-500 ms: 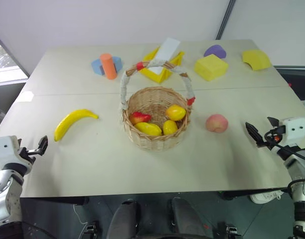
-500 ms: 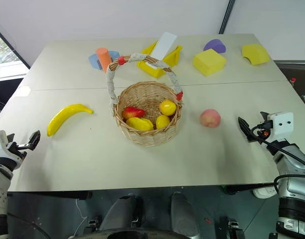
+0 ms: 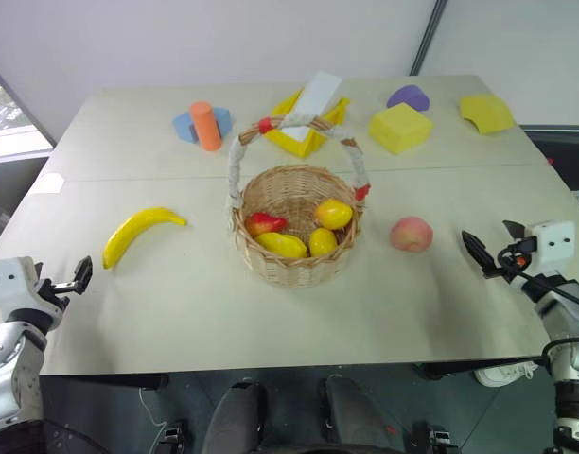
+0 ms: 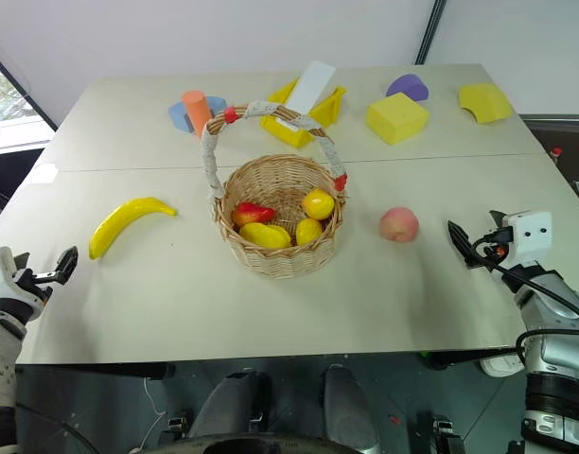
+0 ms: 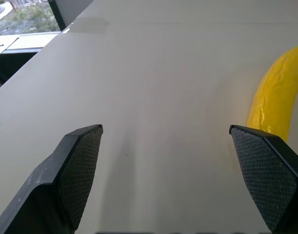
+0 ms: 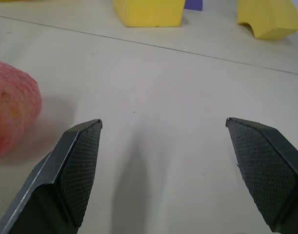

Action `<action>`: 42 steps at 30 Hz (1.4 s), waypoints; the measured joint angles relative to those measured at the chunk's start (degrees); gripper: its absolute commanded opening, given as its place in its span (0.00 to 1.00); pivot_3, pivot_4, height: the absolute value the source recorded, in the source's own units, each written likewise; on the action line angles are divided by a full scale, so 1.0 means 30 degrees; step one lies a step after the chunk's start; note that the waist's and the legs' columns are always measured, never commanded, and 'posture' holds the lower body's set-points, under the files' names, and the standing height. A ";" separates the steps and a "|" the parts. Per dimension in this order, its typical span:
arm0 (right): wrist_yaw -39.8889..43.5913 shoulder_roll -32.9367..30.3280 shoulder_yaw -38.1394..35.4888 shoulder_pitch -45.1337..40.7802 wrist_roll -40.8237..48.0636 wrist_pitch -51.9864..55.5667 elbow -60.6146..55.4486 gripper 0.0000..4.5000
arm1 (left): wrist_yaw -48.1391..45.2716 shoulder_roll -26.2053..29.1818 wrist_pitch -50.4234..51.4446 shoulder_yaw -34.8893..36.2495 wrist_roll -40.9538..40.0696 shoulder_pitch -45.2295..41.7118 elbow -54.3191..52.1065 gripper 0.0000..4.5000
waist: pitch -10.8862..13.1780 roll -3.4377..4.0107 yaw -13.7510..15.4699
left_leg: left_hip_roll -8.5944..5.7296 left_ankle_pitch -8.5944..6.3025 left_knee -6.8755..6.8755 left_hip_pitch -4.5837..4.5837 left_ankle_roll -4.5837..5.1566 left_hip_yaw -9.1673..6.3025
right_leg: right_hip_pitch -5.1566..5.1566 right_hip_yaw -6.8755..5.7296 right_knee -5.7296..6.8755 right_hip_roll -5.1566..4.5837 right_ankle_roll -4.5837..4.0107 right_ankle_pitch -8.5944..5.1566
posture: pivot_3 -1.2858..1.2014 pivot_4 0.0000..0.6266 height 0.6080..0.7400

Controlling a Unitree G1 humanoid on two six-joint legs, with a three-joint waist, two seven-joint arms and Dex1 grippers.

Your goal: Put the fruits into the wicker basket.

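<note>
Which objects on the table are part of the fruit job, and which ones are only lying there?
Part of the job:
- banana, on the table
- peach, on the table
- small yellow and red fruits, already inside
- wicker basket

Only lying there:
- orange cylinder
- blue block
- yellow bin with white box
- yellow foam blocks
- purple block

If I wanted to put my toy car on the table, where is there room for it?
The near strip of the table in front of the wicker basket is bare. There is also room between the banana and the basket. The far edge is crowded with an orange cylinder, a yellow bin and foam blocks.
</note>
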 measured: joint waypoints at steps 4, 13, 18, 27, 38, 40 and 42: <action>-0.0046 0.0003 0.0210 -0.0294 0.0009 0.0198 -0.0616 0.95 | -0.0487 0.0420 0.1069 -0.0476 -0.0547 -0.0935 -0.1498 1.00 | 0.0000 0.0000 0.0029 | -0.0003 0.0000 0.0000 -0.0003 -0.0001 0.0001 | 0.0001 -0.0001 0.0000 -0.0004 0.0001 0.0000 | 0.52 0.24 1.00; 0.0746 -0.0974 -0.0097 0.1322 0.1250 0.2534 -0.6073 0.95 | -0.2020 0.3423 0.4739 -0.4272 -0.0130 -0.4579 -0.2265 1.00 | 0.0001 0.0000 0.0016 | -0.0004 0.0000 -0.0002 -0.0011 0.0000 -0.0019 | -0.0009 -0.0015 0.0009 0.0021 0.0001 0.0000 | 0.52 0.24 1.00; 0.2037 -0.2015 -0.0071 0.2737 0.2946 0.4807 -1.0193 0.95 | -0.2634 0.5036 0.6120 -0.6147 0.1322 -0.7021 0.0163 1.00 | 0.0001 0.0002 -0.0101 | -0.0002 0.0001 -0.0001 -0.0003 0.0001 -0.0006 | -0.0007 -0.0008 0.0010 0.0031 0.0003 0.0001 | 0.52 0.24 1.00; 0.2967 -0.3488 0.1463 0.1205 0.8170 0.9149 -1.6852 0.95 | -0.3460 0.5060 0.7692 -0.8252 0.2569 -0.8106 0.2597 1.00 | 0.0012 -0.0058 0.0002 | 0.0004 0.0001 0.0002 -0.0022 0.0001 -0.0040 | -0.0012 -0.0028 0.0003 0.0022 0.0003 0.0000 | 0.52 0.24 1.00; 0.2359 -0.1678 0.5449 -0.1287 0.8408 0.9475 -1.7488 1.00 | -0.3062 0.4598 0.8931 -0.8296 0.3052 -0.8486 0.2631 0.68 | 0.0006 -0.0081 0.0053 | -0.0001 0.0001 0.0004 -0.0052 0.0000 -0.0045 | -0.0041 -0.0035 -0.0004 -0.0003 0.0003 0.0001 | 0.52 0.24 1.00; 0.2366 -0.1609 0.5516 -0.1384 0.8254 0.9327 -1.7479 1.00 | -0.2926 0.4465 0.8928 -0.8267 0.3054 -0.8390 0.2523 0.47 | 0.0006 -0.0081 0.0034 | 0.0000 0.0001 0.0004 -0.0052 0.0000 -0.0046 | -0.0043 -0.0035 -0.0002 -0.0002 0.0003 0.0000 | 0.52 0.24 1.00; 0.2371 -0.1534 0.5520 -0.1472 0.8171 0.9273 -1.7445 1.00 | -0.2839 0.4365 0.8927 -0.8260 0.3061 -0.8359 0.2487 0.23 | 0.0006 -0.0082 0.0030 | 0.0000 0.0001 0.0004 -0.0051 0.0000 -0.0046 | -0.0043 -0.0035 -0.0002 -0.0002 0.0003 0.0001 | 0.52 0.24 1.00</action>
